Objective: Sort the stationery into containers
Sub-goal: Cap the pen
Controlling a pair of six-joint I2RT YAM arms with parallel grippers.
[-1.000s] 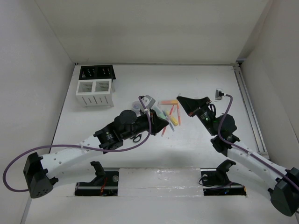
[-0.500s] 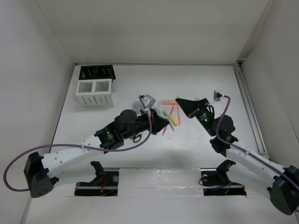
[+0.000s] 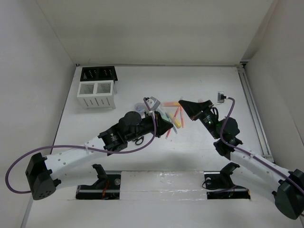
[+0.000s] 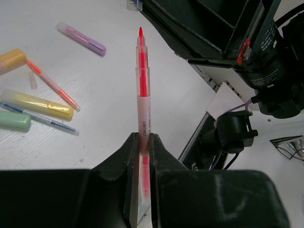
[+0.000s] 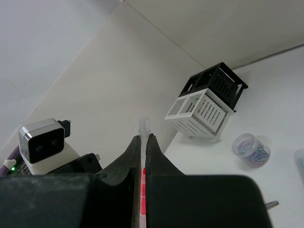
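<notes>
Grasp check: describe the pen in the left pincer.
The red pen is thin: clear plastic barrel over a red core, dark print near the grip, bare red tip. The shut left pincer clamps its lower barrel; the pen sticks straight out beyond the grip, and nothing else touches it.

Red pen (image 4: pixel 142 95) upright mid-frame, pinched low; second pen (image 5: pixel 142 127) pinched near its clear top end. Markers (image 3: pixel 176 121) scattered centre. White organizer (image 3: pixel 96 95), black mesh holder (image 3: pixel 98 73) touching, upper left.
</notes>
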